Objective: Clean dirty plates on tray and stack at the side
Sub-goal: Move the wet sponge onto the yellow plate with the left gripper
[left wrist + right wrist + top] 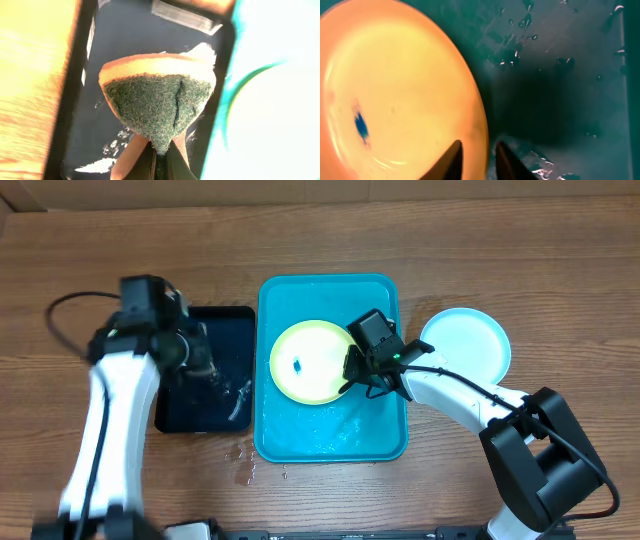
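Observation:
A pale yellow-green plate (308, 362) with a small blue smudge lies on the wet turquoise tray (330, 430). My right gripper (353, 372) is closing on this plate's right rim. In the right wrist view one finger lies over the plate (405, 85), the other outside its edge above the tray (560, 75), with the gripper (479, 150) astride the rim. A light blue plate (466, 345) lies on the table right of the tray. My left gripper (212, 372) is shut on a sponge (160, 100) with its green scouring face towards the camera, and the jaws (160, 162) hold it over the black tray. No other plate shows.
A smaller black tray (205, 330) lies left of the turquoise tray, with wet foam patches on it (120, 40). Water drops (245, 460) sit on the wooden table near the turquoise tray's front left corner. The right arm's base (540, 460) stands at front right.

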{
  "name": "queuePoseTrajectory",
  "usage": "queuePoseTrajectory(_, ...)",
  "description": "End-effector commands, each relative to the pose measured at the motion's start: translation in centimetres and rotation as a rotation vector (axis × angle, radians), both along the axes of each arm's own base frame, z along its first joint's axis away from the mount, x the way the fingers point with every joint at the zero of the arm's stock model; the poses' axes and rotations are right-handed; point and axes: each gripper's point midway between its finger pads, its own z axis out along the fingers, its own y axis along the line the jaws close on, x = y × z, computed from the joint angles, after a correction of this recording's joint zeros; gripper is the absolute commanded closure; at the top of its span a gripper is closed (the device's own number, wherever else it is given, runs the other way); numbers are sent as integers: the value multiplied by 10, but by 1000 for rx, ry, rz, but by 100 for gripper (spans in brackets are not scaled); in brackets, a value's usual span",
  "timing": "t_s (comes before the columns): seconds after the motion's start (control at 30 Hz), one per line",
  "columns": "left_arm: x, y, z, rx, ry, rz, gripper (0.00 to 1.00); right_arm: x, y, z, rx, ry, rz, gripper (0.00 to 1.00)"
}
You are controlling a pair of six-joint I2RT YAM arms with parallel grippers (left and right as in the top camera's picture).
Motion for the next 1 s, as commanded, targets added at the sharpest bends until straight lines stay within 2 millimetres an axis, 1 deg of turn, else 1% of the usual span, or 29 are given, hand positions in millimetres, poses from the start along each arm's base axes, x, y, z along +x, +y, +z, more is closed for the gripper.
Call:
queuePoseTrajectory(0.0,1,-11,56,-42,-173,-20,96,-1,1,-3,6,3,5,81)
queuePoseTrajectory(0.03,-1,-15,60,-44,-185,-28,96,-1,1,-3,5,4,6,81)
queuePoseTrajectory(0.1,-5,-22,63,-45,-186,-48,96,-2,1,-4,5,9,7,81)
queuePoseTrajectory(0.2,-9,-35,59,-49,-161,-89,96,-4,0,-4,2,13,7,78)
queuePoseTrajectory(0.23,-9,-41,56,-42,-154,-127,96,-4,0,-4,1,14,7,76)
queuePoseTrajectory(0.37,-5,-63,46,-40,-133,-218,96,-4,0,-6,-1,17,7,76)
queuePoseTrajectory(0.53,-2,-107,31,-120,-95,-337,96,-11,6,-11,10,44,29,82)
queuePoseTrajectory(0.63,-3,-126,14,-131,-44,-376,96,-18,10,-14,15,62,47,87)
queuePoseTrajectory(0.67,-3,-132,7,-132,-25,-391,96,-20,10,-14,10,67,50,93)
queuePoseTrajectory(0.7,-3,-136,2,-135,-7,-393,96,-22,10,-15,6,73,53,96)
queuePoseTrajectory(0.8,-4,-155,-14,-183,40,-408,96,-26,12,-16,0,80,61,96)
queuePoseTrajectory(0.9,1,-180,-20,-254,32,-464,96,-27,12,-16,3,83,63,96)
queuePoseTrajectory(0.97,4,-186,-24,-259,27,-476,96,-28,14,-15,13,90,68,96)
